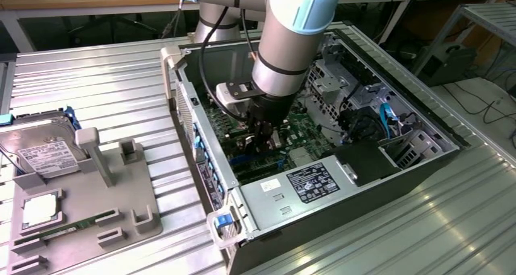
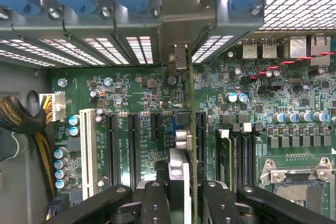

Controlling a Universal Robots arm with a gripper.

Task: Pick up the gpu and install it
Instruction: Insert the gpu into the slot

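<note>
We are seating the gpu (image 2: 185,129): jaws clamped narrowly on it, card edge-on over the slot (image 2: 176,145); it needs a straight push down.

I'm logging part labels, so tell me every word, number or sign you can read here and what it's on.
None can be read.
Hard drive white label: print too small.
Power supply sticker: print blurred.
Motherboard white lettering by the slots: too small.
Graphics card, seen edge-on: no text visible.

Exterior view looks down from high; wrist view hovers close above the shared motherboard (image 1: 303,130).
</note>
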